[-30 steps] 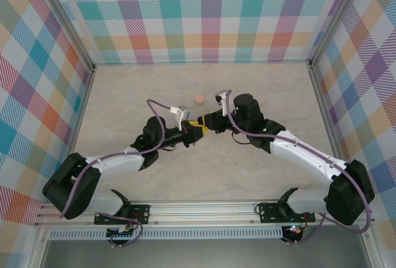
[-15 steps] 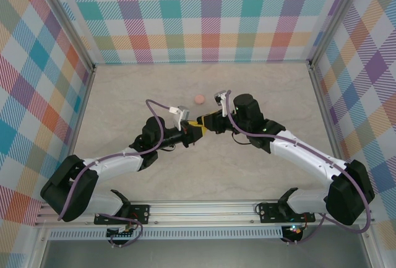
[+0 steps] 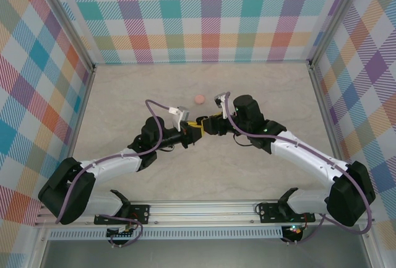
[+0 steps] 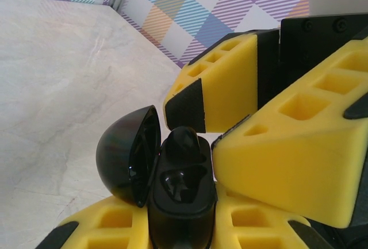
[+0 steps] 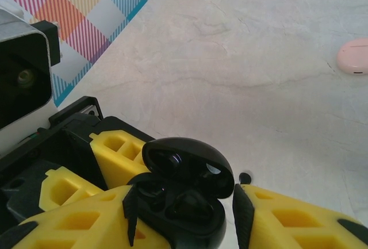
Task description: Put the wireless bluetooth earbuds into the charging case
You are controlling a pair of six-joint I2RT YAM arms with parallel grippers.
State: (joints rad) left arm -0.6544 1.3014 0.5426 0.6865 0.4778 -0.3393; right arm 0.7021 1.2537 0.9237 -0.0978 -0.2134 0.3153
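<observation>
left claw [image 4: 181, 229] clamps open black case [image 4: 183, 188]; right claw [image 5: 184, 209] parted around it

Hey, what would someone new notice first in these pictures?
The open black charging case stands out, gripped in the left end effector over mid-table, with the right end effector open on either side of it. A pink case lies alone on the table beyond them.

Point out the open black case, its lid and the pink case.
open black case [image 4: 183, 209]: left wrist view, front of its base.
lid [image 4: 118, 154]: left wrist view, outer dome.
pink case [image 5: 353, 55]: right wrist view, top surface.
</observation>
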